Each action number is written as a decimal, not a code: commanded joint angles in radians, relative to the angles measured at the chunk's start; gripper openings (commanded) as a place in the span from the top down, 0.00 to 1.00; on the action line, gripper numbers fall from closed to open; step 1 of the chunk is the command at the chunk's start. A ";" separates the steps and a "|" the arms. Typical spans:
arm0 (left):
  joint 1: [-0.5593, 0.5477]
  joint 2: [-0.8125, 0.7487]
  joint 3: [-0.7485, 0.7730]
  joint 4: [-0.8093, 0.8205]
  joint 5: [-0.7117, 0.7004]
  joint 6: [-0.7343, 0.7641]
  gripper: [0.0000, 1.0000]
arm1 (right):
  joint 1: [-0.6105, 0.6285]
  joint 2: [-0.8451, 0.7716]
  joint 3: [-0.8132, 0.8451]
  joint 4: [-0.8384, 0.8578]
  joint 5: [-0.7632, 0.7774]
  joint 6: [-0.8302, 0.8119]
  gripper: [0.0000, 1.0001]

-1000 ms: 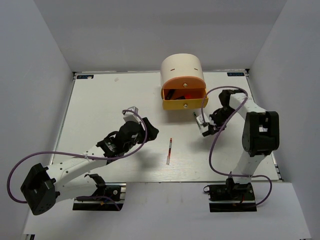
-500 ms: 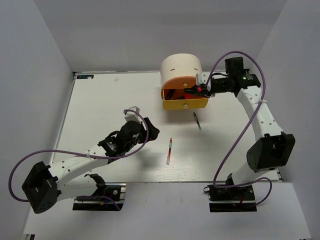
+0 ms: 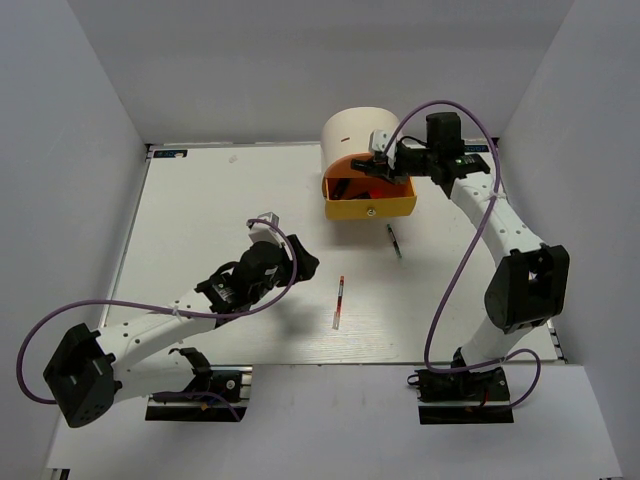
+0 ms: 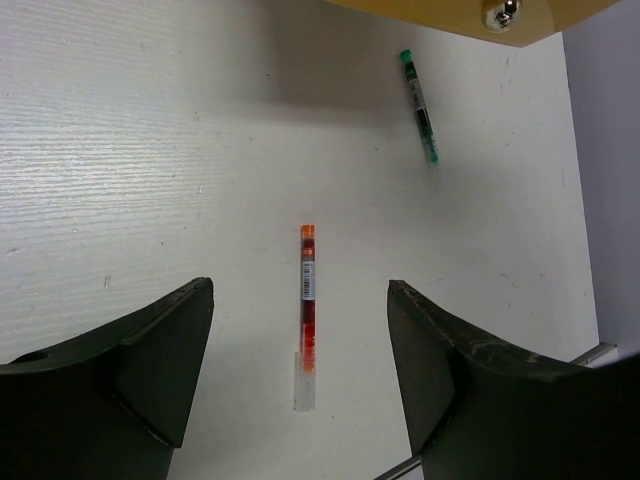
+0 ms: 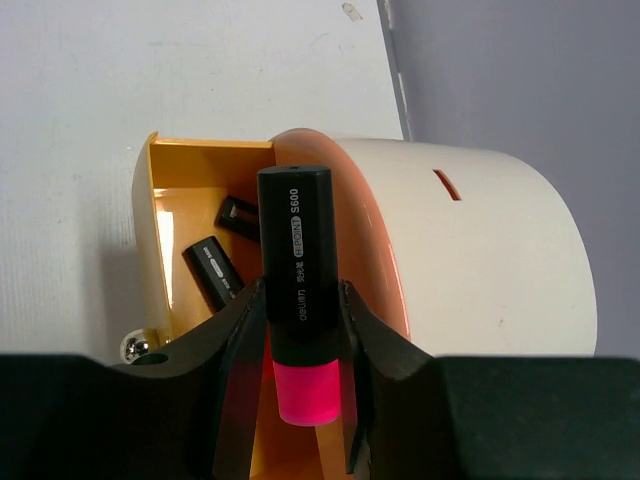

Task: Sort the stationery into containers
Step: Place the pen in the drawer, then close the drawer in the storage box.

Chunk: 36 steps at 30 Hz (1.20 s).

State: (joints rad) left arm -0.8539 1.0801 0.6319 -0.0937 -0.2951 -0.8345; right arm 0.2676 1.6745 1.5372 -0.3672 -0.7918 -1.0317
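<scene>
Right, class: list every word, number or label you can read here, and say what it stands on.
"S600": on the pink-ended highlighter in the right gripper.
Smaller print beside it: too blurred to read.
Label on the red pen: too small to read.
White print on the second highlighter, in the drawer: unreadable.

One red pen (image 4: pixel 307 300); one dark pen (image 4: pixel 420 105); three highlighters (image 5: pixel 295 260); one desk unit (image 3: pixel 362 130).
</scene>
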 commanded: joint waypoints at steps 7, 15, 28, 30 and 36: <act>0.003 -0.029 0.002 0.011 0.001 0.011 0.20 | 0.007 -0.006 -0.048 0.025 0.005 -0.024 0.56; 0.003 -0.029 0.002 0.011 0.001 0.011 0.20 | 0.004 -0.010 -0.058 0.031 0.011 -0.027 0.43; 0.003 -0.029 0.000 0.012 -0.009 0.002 0.20 | 0.001 0.045 0.081 -0.592 -0.193 -0.416 1.00; 0.003 -0.029 0.000 0.012 -0.009 0.002 0.20 | 0.010 0.086 0.104 -0.648 -0.175 -0.475 1.00; 0.003 -0.040 -0.011 0.012 -0.009 0.002 0.20 | 0.039 0.015 -0.064 -0.278 0.035 -0.274 1.00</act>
State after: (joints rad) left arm -0.8536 1.0657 0.6285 -0.0948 -0.2962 -0.8352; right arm 0.2878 1.7485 1.5314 -0.8116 -0.8585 -1.3724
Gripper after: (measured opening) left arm 0.800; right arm 0.008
